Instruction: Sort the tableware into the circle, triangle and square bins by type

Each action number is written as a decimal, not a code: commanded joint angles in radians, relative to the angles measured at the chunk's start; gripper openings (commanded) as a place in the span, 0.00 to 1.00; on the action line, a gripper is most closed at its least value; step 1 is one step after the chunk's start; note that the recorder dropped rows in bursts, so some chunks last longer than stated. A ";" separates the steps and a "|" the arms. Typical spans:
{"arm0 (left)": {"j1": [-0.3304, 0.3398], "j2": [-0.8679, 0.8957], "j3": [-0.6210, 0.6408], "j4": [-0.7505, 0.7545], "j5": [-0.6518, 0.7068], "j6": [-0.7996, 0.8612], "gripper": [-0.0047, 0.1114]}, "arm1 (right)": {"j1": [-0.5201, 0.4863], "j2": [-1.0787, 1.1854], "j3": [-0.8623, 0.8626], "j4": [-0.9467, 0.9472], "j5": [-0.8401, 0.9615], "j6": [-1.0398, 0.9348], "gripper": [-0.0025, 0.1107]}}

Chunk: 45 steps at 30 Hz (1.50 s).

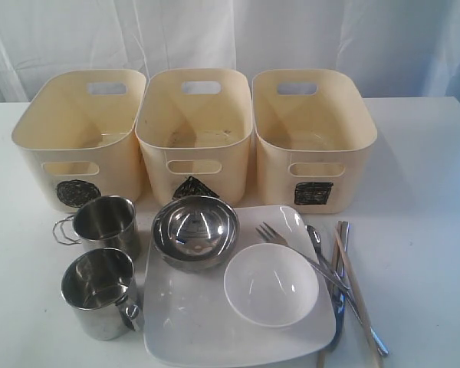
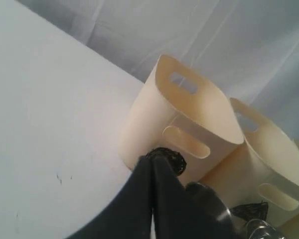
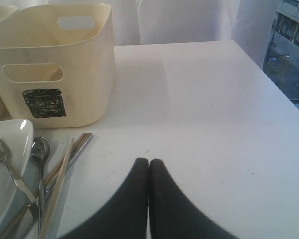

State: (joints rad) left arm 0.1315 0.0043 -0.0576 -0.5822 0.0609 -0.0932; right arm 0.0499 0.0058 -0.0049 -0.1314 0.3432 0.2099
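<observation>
Black L gripper (image 2: 153,160): fingers pressed together, empty; tips show vs the black scribble on circle bin (image 2: 149,114).
Black R gripper (image 3: 149,163): clenched, nothing held; over bare table (image 3: 214,124).
Cutlery (image 3: 40,152): near R gripper, w/ chopsticks (image 3: 61,174) lying across it; fork head rests on the plate rim.
Plate (image 1: 192,330): front centre in exterior view; cutlery at its 3 o'clock.
White bowl (image 1: 271,285): on plate, toward 3 o'clock.
Steel bowl (image 1: 195,230): plate's 11 o'clock corner.
Mugs: at plate's 9 o'clock, rear mug (image 1: 106,222) & front mug (image 1: 100,291), both upright.
Bins: row at plate's 12 o'clock; circle bin, triangle bin (image 1: 155,184), square bin (image 3: 89,74), L to R; nothing in them.
</observation>
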 commanded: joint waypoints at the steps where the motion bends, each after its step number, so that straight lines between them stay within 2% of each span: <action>1: -0.005 -0.004 -0.077 -0.016 0.020 0.093 0.04 | -0.001 -0.006 0.005 0.002 -0.008 0.004 0.02; 9: -0.005 0.077 -0.166 -0.016 0.100 0.182 0.04 | -0.001 -0.006 0.005 0.002 -0.008 0.004 0.02; 24: -0.005 0.405 -0.324 -0.019 0.090 0.459 0.04 | -0.001 -0.006 0.005 0.002 -0.008 0.004 0.02; 32: -0.005 0.661 -0.338 -0.019 0.060 0.485 0.04 | -0.001 -0.006 0.005 0.002 -0.008 0.004 0.02; 37: -0.005 0.761 -0.365 -0.019 0.037 0.497 0.04 | -0.001 -0.006 0.005 0.002 -0.008 0.004 0.02; 45: -0.005 0.881 -0.440 -0.113 0.119 0.493 0.04 | -0.001 -0.006 0.005 0.002 -0.008 -0.014 0.02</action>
State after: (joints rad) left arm 0.1315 0.8565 -0.4750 -0.6541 0.1347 0.3983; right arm 0.0499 0.0058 -0.0049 -0.1314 0.3432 0.2067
